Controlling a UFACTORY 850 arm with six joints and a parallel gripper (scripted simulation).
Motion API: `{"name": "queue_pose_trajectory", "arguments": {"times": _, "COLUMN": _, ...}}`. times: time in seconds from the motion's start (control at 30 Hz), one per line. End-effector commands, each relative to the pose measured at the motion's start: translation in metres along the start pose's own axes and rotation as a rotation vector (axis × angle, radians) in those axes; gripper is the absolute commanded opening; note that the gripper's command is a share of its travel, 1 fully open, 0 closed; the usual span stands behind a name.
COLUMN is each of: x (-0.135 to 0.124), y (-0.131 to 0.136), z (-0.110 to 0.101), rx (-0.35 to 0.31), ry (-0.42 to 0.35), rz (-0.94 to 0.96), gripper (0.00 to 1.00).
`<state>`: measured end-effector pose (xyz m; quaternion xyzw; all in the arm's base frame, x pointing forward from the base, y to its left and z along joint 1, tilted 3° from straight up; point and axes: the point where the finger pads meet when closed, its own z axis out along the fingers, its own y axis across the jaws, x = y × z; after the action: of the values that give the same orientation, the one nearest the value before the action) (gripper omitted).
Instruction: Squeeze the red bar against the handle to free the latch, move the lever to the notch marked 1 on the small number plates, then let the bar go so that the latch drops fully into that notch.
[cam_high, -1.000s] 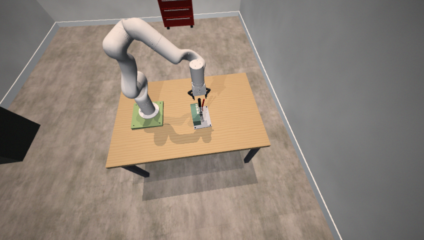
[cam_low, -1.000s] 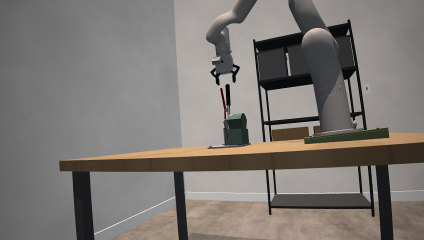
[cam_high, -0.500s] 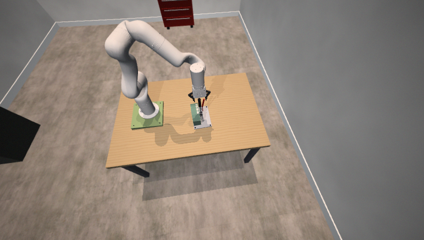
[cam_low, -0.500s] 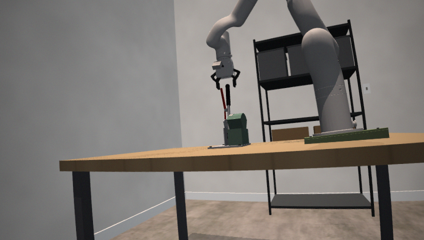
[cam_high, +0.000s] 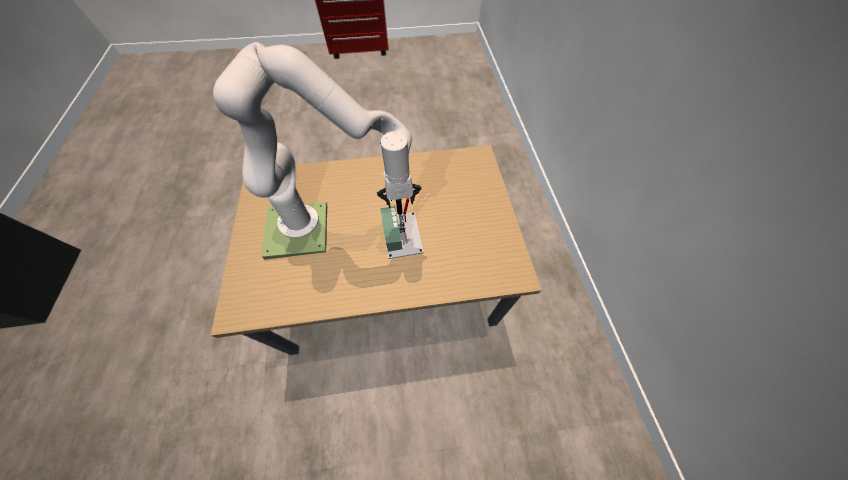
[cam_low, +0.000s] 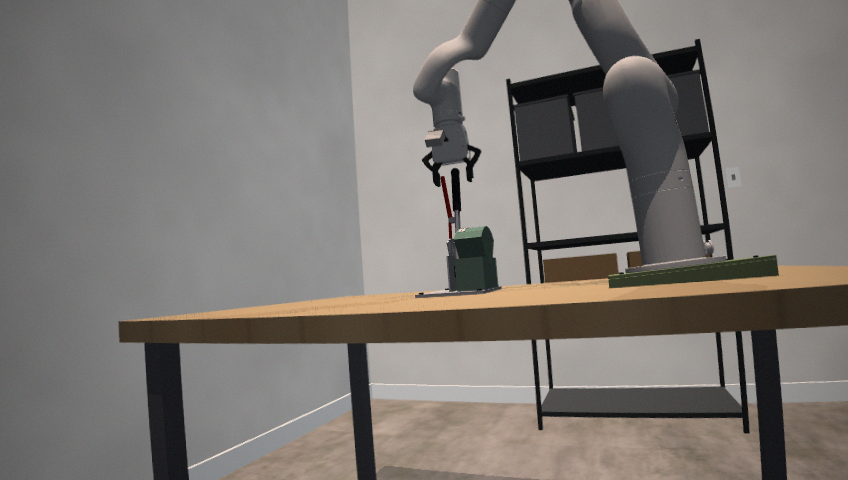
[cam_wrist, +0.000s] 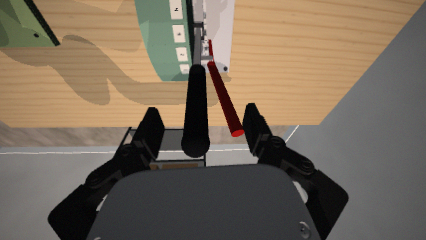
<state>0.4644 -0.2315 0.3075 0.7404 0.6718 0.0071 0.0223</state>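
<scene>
The gripper (cam_low: 452, 173) hung with jaws spread wide, gripping nothing, straddling the tops of the black handle (cam_wrist: 195, 112) and red bar (cam_wrist: 223, 100) above the table (cam_high: 476, 237).
</scene>
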Motion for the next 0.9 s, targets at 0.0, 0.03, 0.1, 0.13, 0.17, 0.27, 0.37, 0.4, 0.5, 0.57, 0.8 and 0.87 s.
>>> {"name": "queue_pose_trajectory", "arguments": {"times": 0.0, "x": -0.0002, "y": 0.0007, "z": 0.0026, "rx": -0.002, "ry": -0.001, "rz": 0.0, "gripper": 0.99}}
{"name": "queue_pose_trajectory", "arguments": {"times": 0.03, "x": -0.0002, "y": 0.0007, "z": 0.0031, "rx": -0.002, "ry": -0.001, "rz": 0.0, "gripper": 0.99}}
{"name": "queue_pose_trajectory", "arguments": {"times": 0.1, "x": -0.0002, "y": 0.0007, "z": 0.0038, "rx": -0.002, "ry": -0.001, "rz": 0.0, "gripper": 0.99}}
{"name": "queue_pose_trajectory", "arguments": {"times": 0.13, "x": -0.0002, "y": 0.0007, "z": 0.004, "rx": -0.002, "ry": -0.001, "rz": 0.0, "gripper": 0.99}}
{"name": "queue_pose_trajectory", "arguments": {"times": 0.17, "x": -0.0002, "y": 0.0007, "z": 0.0042, "rx": -0.002, "ry": -0.001, "rz": 0.0, "gripper": 0.99}}
{"name": "queue_pose_trajectory", "arguments": {"times": 0.27, "x": -0.0002, "y": 0.0007, "z": 0.0044, "rx": -0.002, "ry": -0.001, "rz": 0.0, "gripper": 0.99}}
{"name": "queue_pose_trajectory", "arguments": {"times": 0.37, "x": -0.0002, "y": 0.0007, "z": 0.0044, "rx": -0.002, "ry": -0.001, "rz": 0.0, "gripper": 0.99}}
{"name": "queue_pose_trajectory", "arguments": {"times": 0.4, "x": -0.0002, "y": 0.0007, "z": 0.0044, "rx": -0.002, "ry": -0.001, "rz": 0.0, "gripper": 0.99}}
{"name": "queue_pose_trajectory", "arguments": {"times": 0.5, "x": -0.0002, "y": 0.0007, "z": 0.0044, "rx": -0.002, "ry": -0.001, "rz": 0.0, "gripper": 0.99}}
{"name": "queue_pose_trajectory", "arguments": {"times": 0.57, "x": -0.0002, "y": 0.0007, "z": 0.0044, "rx": -0.002, "ry": -0.001, "rz": 0.0, "gripper": 0.99}}
{"name": "queue_pose_trajectory", "arguments": {"times": 0.8, "x": -0.0002, "y": 0.0007, "z": 0.0044, "rx": -0.002, "ry": -0.001, "rz": 0.0, "gripper": 0.0}}
{"name": "queue_pose_trajectory", "arguments": {"times": 0.87, "x": -0.0002, "y": 0.0007, "z": 0.0044, "rx": -0.002, "ry": -0.001, "rz": 0.0, "gripper": 0.0}}
